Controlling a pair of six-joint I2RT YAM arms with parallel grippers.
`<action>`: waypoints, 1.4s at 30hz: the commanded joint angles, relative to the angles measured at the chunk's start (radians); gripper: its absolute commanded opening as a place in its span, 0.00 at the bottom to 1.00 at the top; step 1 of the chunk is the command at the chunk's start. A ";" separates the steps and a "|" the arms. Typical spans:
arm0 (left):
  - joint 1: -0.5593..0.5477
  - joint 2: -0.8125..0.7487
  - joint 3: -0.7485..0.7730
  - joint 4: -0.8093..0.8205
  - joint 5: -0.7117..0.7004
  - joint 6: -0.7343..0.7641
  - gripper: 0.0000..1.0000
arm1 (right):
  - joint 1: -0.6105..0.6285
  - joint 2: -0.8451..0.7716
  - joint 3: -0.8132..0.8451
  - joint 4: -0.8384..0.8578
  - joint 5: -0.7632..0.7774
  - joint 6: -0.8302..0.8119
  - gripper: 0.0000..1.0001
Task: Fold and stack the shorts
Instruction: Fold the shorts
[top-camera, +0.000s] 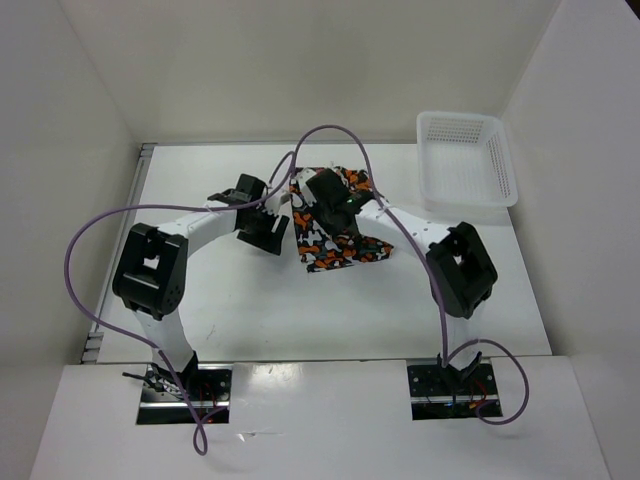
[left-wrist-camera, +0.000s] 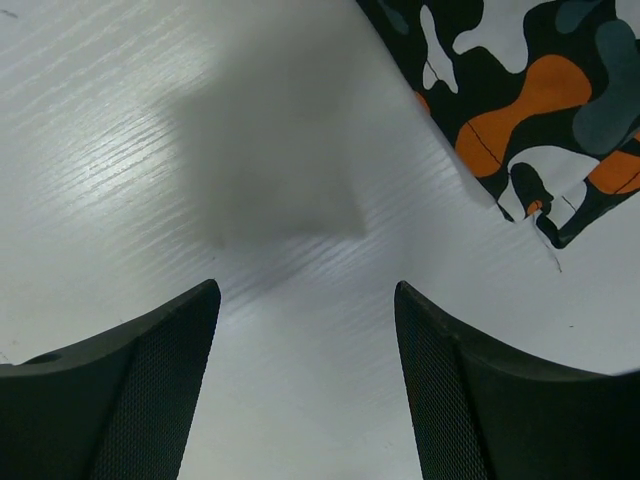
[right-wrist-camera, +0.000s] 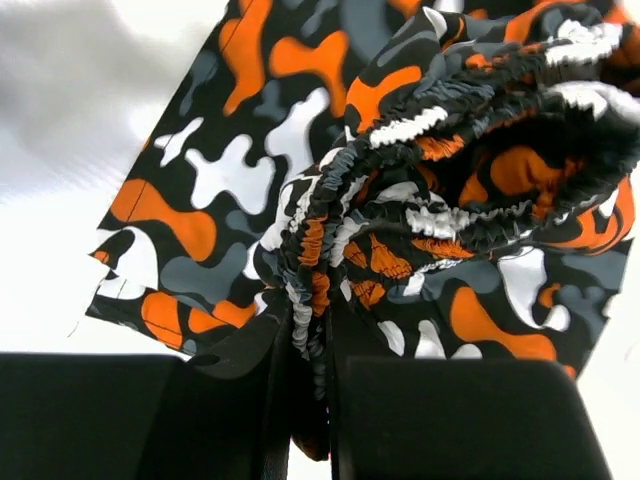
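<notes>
From above, we see the shorts (top-camera: 328, 248) lying bunched around the middle of the white tabletop (top-camera: 230, 310), toward its far side, with the white mesh basket (top-camera: 500, 190) well apart at the far right corner. The left tool (top-camera: 263, 232) hangs just beside the cloth's left edge, and the right tool (top-camera: 330, 200) sits over the far part of the cloth; from this height we cannot tell how either one's jaws stand. In the left wrist view, the left tool (left-wrist-camera: 305, 300) is spread wide with only bare tabletop (left-wrist-camera: 150, 120) and a soft shadow between its black fingers (left-wrist-camera: 150, 380); a corner of the shorts (left-wrist-camera: 530, 90) lies flat at the upper right, apart from the fingers. In the right wrist view, the right tool (right-wrist-camera: 310, 340) is pinching a gathered fold of the elastic waistband (right-wrist-camera: 310, 280). The rest of the shorts (right-wrist-camera: 240, 170) crumples beyond it, with one leg panel spread flat on the tabletop to the left.
</notes>
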 joint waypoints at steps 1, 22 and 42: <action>0.005 -0.001 0.003 0.028 -0.005 0.004 0.78 | 0.038 0.036 0.054 0.066 -0.037 -0.033 0.05; 0.079 0.053 0.281 -0.037 0.017 0.004 0.79 | 0.023 -0.215 0.012 0.060 -0.256 -0.082 0.70; -0.045 0.443 0.681 -0.077 0.044 0.004 0.62 | -0.242 -0.243 -0.522 0.282 -0.153 -0.265 0.61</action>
